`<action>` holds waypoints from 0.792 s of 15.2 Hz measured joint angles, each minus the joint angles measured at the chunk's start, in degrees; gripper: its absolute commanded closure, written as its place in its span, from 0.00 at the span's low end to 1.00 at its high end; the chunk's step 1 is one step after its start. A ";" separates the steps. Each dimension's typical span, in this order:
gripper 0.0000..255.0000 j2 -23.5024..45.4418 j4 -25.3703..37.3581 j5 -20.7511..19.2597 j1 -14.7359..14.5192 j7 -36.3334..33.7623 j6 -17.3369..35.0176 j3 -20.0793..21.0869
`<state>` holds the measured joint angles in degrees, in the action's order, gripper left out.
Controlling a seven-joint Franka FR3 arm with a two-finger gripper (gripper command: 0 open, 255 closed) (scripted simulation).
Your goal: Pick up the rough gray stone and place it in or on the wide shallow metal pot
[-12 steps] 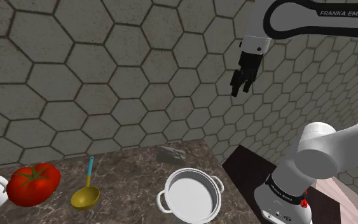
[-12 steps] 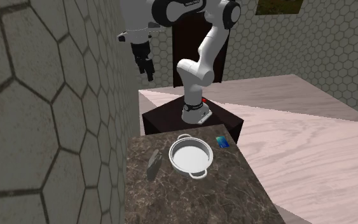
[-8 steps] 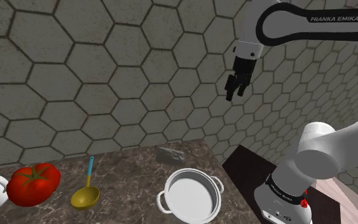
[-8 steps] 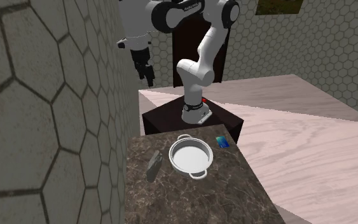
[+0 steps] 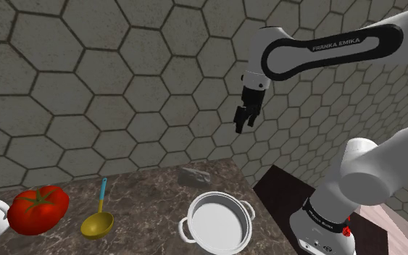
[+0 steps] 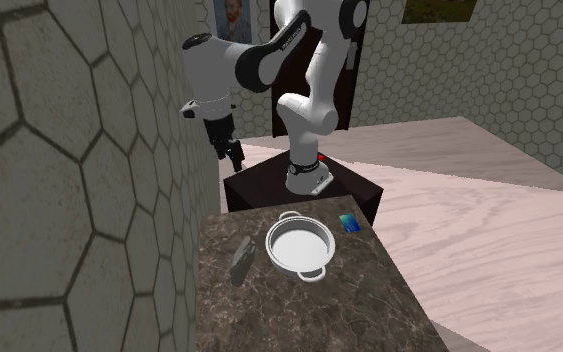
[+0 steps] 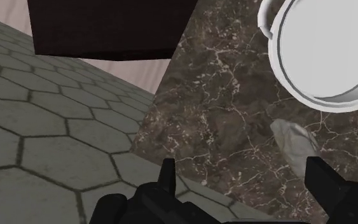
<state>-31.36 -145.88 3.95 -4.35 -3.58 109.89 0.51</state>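
Hand (image 5: pixel 243 123): fingers well apart, holding nothing, high above the counter (image 5: pixel 144 210).
Gray stone (image 5: pixel 193 176): lying on counter, beside two-handled pot (image 5: pixel 217 221), near wall.

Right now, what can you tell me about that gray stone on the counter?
The stone is a pale gray, rough-faced, elongated chunk. It lies flat on the dark veined countertop, near the hexagon-tiled wall. It sits beside the white shallow pot, with a gap between them. Only the countertop touches it.
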 measured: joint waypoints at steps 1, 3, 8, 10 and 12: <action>0.00 1.42 -0.40 0.50 -0.50 0.30 1.76 0.23; 0.00 5.48 -0.04 1.52 -1.53 0.90 5.38 0.74; 0.00 14.53 -0.10 4.43 -4.29 2.45 14.32 2.36; 0.00 18.80 1.00 5.62 -5.45 2.91 17.48 3.20; 0.00 22.05 1.99 6.67 -6.40 3.67 19.70 3.84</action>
<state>-9.32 -143.88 10.62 -10.75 0.09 129.59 4.34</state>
